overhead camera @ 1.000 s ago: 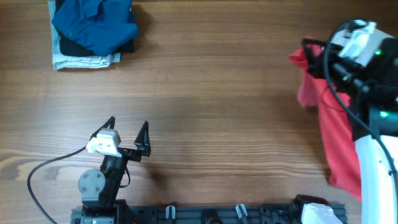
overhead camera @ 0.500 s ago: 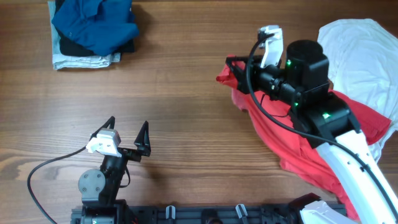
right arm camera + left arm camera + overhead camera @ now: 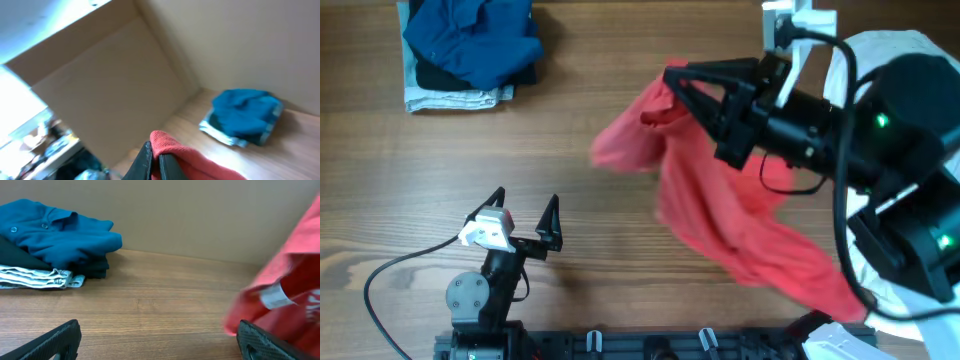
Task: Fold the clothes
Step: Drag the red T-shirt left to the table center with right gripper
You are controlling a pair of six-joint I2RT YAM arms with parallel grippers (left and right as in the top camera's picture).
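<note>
Soft, even light falls on the wooden tabletop (image 3: 620, 240) with only faint shadows, the red T-shirt (image 3: 700, 210) is smeared with blur in the overhead and left wrist views, and the right wrist view is soft throughout, washed out to bluish-white glare in its upper left corner.

A wood-grain table (image 3: 620, 250) meets a plain beige wall (image 3: 200, 215).

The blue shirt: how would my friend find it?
Look at the brown wooden table, then its far left corner, where a small stack of folded clothes sits. The blue buttoned shirt is the top layer, above a black garment and a pale cloth.
</note>
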